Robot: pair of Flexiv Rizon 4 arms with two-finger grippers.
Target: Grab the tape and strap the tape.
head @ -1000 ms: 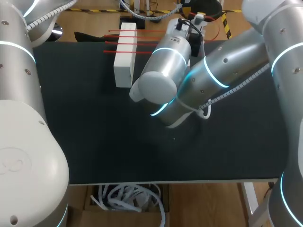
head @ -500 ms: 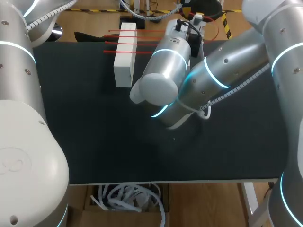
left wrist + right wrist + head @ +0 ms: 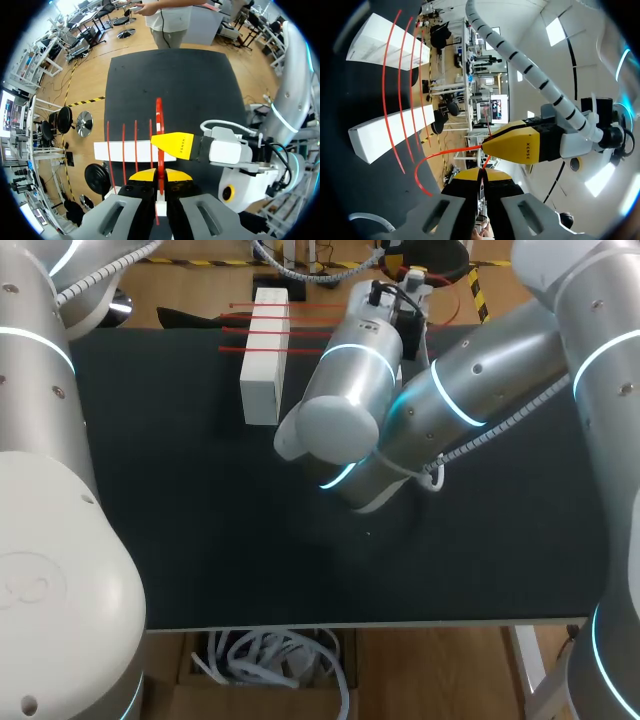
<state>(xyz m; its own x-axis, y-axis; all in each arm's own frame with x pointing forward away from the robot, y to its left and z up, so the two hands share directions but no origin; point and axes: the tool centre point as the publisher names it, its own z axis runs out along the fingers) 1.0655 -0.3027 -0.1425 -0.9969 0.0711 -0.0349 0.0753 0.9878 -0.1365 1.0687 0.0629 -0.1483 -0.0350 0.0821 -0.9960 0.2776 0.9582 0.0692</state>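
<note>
A long white box [image 3: 262,360] lies on the black table near its far edge, with several thin red tape strands [image 3: 300,328] stretched across it. My right arm reaches over the table's middle to the far edge, where its gripper [image 3: 412,282] sits beside the strands' ends. In the left wrist view my left gripper [image 3: 160,175] is shut on a red strand [image 3: 159,120] running over the box [image 3: 125,150], with the right gripper's yellow fingertip [image 3: 175,145] just ahead. In the right wrist view my right gripper [image 3: 482,175] is shut on a looping red strand [image 3: 435,155] close to the left fingertip [image 3: 520,142].
The right arm's bulky silver elbow [image 3: 340,420] hangs over the middle of the black table [image 3: 180,520]. My left arm's large links fill the head view's left side [image 3: 40,490]. Both grippers sit close together at the far edge.
The right gripper has edged slightly to the left. The box and strands lie as before.
</note>
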